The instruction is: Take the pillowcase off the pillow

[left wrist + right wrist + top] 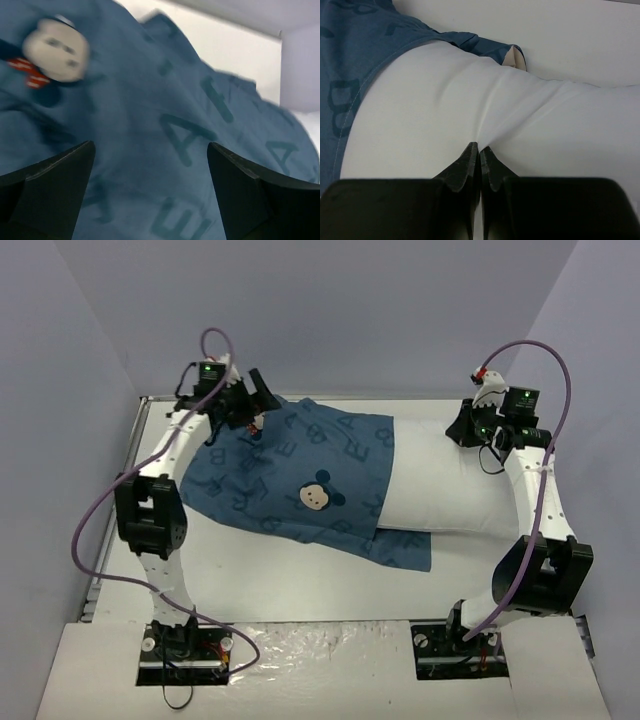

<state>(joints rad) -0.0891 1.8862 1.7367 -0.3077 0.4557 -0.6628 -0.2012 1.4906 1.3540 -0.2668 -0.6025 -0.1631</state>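
Note:
The dark teal-blue pillowcase [290, 475] with letters and a mouse face covers the left half of the white pillow [450, 485], whose right half lies bare. My left gripper [255, 400] hovers open over the pillowcase's far left end, with printed cloth [150, 150] showing between its spread fingers [55, 185]. At the pillow's right end my right gripper [470, 425] is shut, pinching a fold of the pillow [520, 115] so that creases fan out from its fingertips [470, 160]. The pillowcase hem [350, 80] crosses the left of that view.
The white table [330, 585] has a raised rim along its left side and back. Grey walls close in on three sides. A flat flap of pillowcase [405, 548] spreads on the table in front of the pillow.

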